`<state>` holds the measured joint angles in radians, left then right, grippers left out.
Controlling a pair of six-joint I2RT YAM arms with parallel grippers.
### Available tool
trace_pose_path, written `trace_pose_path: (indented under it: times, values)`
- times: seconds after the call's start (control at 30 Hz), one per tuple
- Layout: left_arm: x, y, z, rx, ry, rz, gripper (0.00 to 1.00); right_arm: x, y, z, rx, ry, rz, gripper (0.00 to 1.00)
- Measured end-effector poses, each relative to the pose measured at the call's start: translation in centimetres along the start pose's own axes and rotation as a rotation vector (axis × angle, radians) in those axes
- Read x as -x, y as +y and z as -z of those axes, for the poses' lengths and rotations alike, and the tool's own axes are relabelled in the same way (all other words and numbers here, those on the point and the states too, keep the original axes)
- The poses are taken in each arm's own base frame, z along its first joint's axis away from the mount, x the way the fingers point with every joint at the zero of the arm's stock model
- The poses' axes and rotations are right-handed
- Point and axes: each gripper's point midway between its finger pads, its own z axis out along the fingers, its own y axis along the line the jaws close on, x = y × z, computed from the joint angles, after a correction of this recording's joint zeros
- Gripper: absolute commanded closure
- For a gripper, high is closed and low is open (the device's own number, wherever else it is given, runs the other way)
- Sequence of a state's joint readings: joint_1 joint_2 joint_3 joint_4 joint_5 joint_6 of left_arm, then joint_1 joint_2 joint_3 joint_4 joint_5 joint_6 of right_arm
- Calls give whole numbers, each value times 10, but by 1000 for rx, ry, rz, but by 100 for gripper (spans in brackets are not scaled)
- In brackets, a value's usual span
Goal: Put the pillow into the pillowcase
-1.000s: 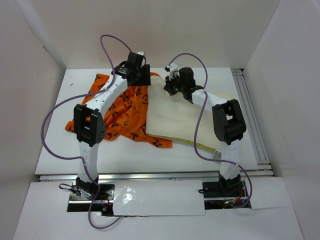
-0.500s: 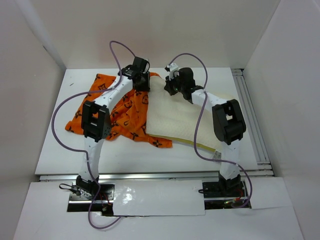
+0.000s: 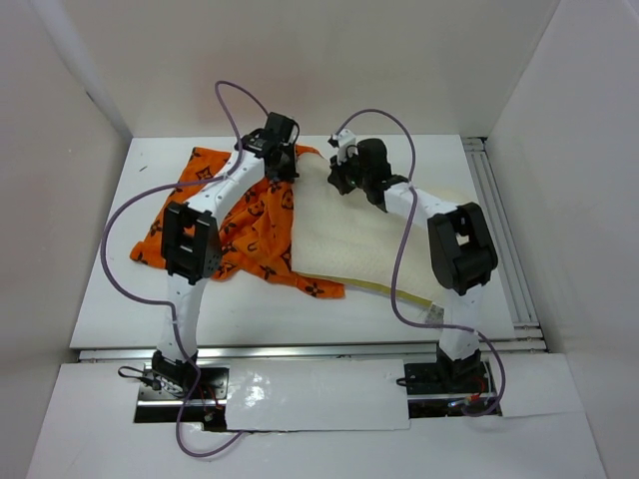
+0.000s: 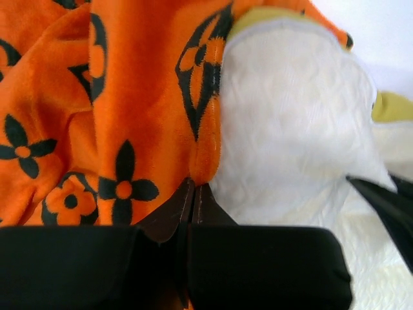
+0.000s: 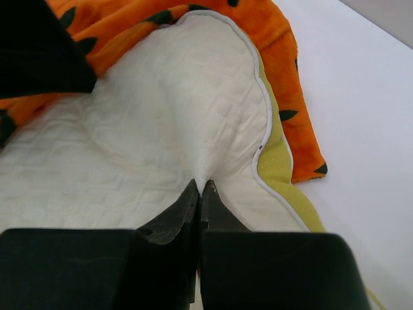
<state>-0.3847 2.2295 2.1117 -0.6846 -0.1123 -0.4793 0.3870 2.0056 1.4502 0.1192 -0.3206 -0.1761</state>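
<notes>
The orange pillowcase (image 3: 240, 215) with dark flower prints lies crumpled on the left half of the table. The cream-white pillow (image 3: 359, 235) with its yellow-green edge lies to its right, its far left corner tucked against the orange cloth. My left gripper (image 3: 285, 168) is shut on a fold of the pillowcase (image 4: 148, 116) at its edge beside the pillow (image 4: 290, 123). My right gripper (image 3: 341, 178) is shut on a pinch of the pillow (image 5: 161, 129) near its far corner, with the pillowcase (image 5: 284, 39) showing beyond that corner.
The white table (image 3: 250, 309) has a metal rail (image 3: 504, 230) along its right side. White walls enclose the workspace on three sides. Purple cables loop above both arms.
My left gripper has moved a little down and closed on the pillowcase edge. The right gripper stayed shut on the pillow, barely shifting.
</notes>
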Motion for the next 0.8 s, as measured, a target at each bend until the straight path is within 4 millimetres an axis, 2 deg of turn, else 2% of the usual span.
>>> trace_pose_path:
  times: [0.17,0.37,0.5,0.63,0.8]
  values:
    - [14,-5,22,-10,-46,24,100,11,22,18,11,-13,25,100]
    - [46,-26,79,-73,-169,24,100,18,41,27,4,-20,44,100]
    - [49,-39,105,-115,-204,12,100,12,46,28,5,-10,46,100]
    - [37,-52,105,-147,-179,-12,100,7,57,32,35,-8,49,100]
    - [16,-76,93,-193,-122,-52,100,15,71,33,68,-34,34,100]
